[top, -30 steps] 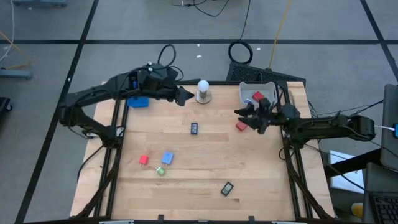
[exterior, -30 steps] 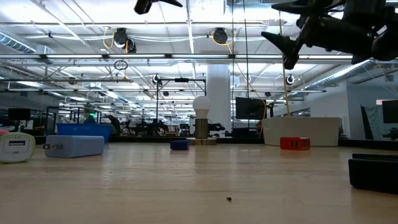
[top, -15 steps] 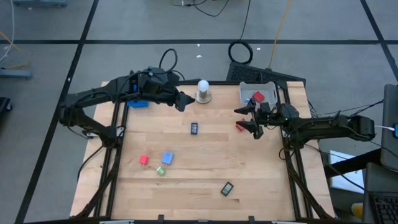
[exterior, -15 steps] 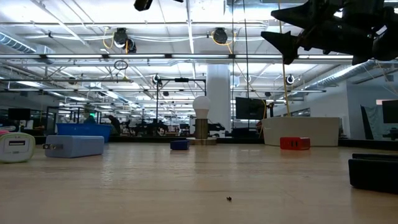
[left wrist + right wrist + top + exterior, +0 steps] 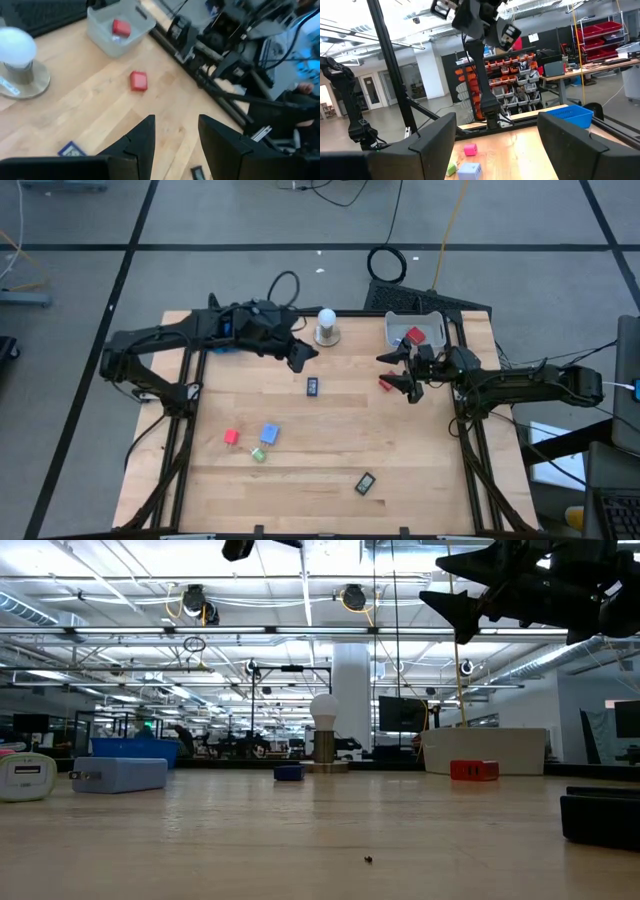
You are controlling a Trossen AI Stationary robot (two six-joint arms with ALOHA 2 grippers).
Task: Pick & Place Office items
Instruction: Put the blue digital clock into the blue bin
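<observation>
Counter (image 5: 330,440), overhead: left tool (image 5: 300,356) upper centre, fingers parted, empty, above dark piece (image 5: 313,386); right tool (image 5: 398,371) right of centre, fingers parted, empty, over red block (image 5: 384,383); second red block (image 5: 415,335) in grey tray (image 5: 396,327), upper right

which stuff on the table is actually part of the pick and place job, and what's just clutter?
Job items:
- red block on the table
- red block in the grey tray
- small red block
- light-blue block
- green bit
- dark piece mid-table
- dark piece near the front edge
- grey tray

Just lying about:
- white ball on its round base
- blue tray
</observation>
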